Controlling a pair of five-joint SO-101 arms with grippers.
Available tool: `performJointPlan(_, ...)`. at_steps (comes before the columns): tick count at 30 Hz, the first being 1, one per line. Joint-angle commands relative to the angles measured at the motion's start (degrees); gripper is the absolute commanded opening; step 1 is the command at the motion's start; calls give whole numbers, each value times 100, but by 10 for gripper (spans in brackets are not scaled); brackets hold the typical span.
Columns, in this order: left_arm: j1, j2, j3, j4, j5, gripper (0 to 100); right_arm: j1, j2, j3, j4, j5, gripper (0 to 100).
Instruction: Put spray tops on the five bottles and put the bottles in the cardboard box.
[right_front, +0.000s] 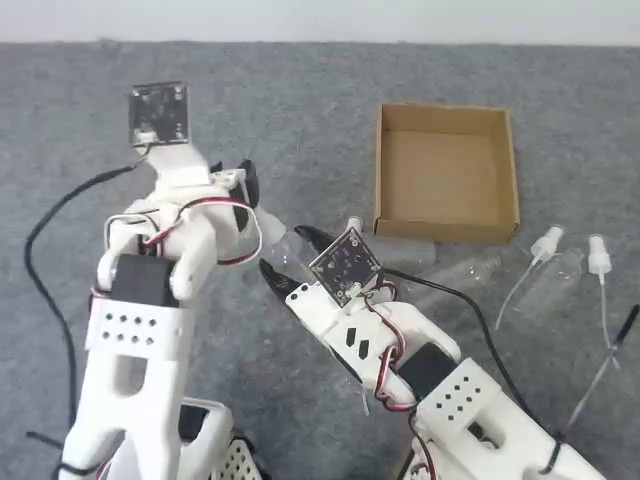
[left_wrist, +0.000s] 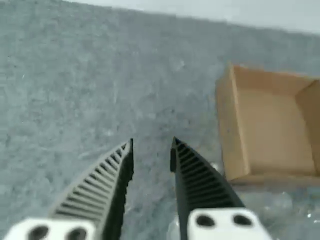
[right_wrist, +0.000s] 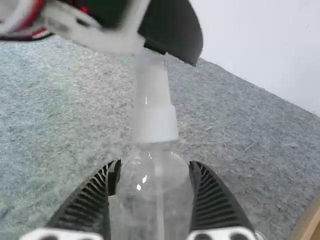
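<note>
Right claw (right_wrist: 154, 172) is clenched round the shoulder of a clear bottle (right_wrist: 152, 195), holding it off the surface (right_front: 300, 100) in the gap between the two arms, a short way from the cardboard box (right_front: 445, 170). A white spray top (right_wrist: 154, 110) stands in its neck, and the far end of that top meets the dark finger of the left claw (right_wrist: 172, 25). From its own wrist view the left claw (left_wrist: 151, 147) has its jaws parted with nothing between them.

From where I stand, the step looks like seating this top. It would go best if the right claw kept the bottle steady and in line while the left claw took the cap squarely, pushing or turning along the neck's axis, not across it.

The bottle is thin, glossy, see-through plastic, round and slippery-looking. The ribbed pads should help. The surface is a grey, felt-like mat. The box is shallow, open and plain brown, and more loose spray tops (right_front: 547, 243) with long thin tubes lie beside it.
</note>
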Motion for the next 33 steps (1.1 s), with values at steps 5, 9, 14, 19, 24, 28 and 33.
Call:
performJointPlan(5,615,-26,215,-132,-360,104,75,-215,-35,-110,-53,6)
performJointPlan(9,879,-26,224,-97,-369,104,75,-215,-18,-110,-53,6)
performJointPlan(14,853,-35,-75,-97,-396,104,75,-215,18,-110,-53,6)
performJointPlan(19,387,-35,-989,413,-642,108,92,-215,18,-110,-53,6)
performJointPlan(24,-132,-35,-2255,1292,-905,109,101,-215,18,-110,-44,6)
performJointPlan(28,-360,-35,-2404,1829,-914,109,110,-215,18,-110,-44,6)
performJointPlan(33,-308,-387,-1156,1459,-923,109,637,-215,-114,-101,-70,6)
